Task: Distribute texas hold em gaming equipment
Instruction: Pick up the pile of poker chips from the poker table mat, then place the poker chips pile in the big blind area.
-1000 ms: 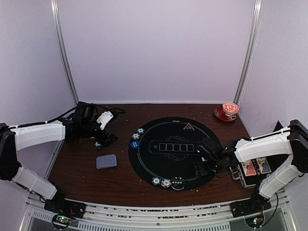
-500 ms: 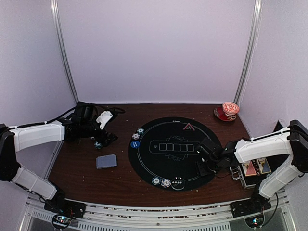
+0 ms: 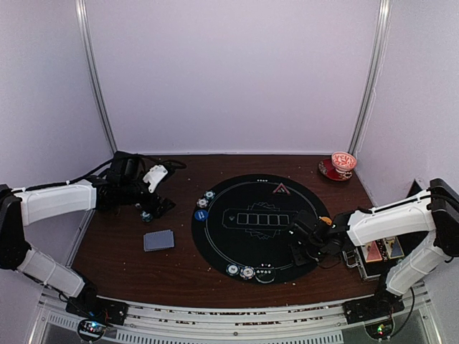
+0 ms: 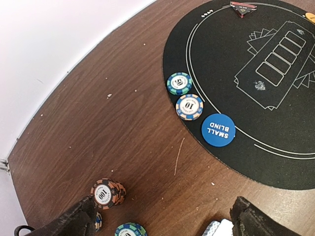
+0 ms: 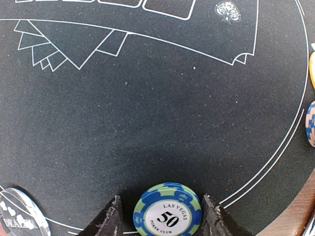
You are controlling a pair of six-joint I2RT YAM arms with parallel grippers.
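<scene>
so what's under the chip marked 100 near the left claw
The orange-and-black striped chip marked 100 tops a short stack of matching chips on the brown wooden table. Their faces are covered, so values are unreadable.

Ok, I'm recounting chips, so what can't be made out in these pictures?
Right wrist view: the 50 chip sits between the jaws, its lower rim cut by the frame; contact unclear.
Same view: dealer disc, cut off at the corner.
Left wrist view: teal chip and a pale object, cut by the bottom edge.
Top view: near chips, values too small.
</scene>
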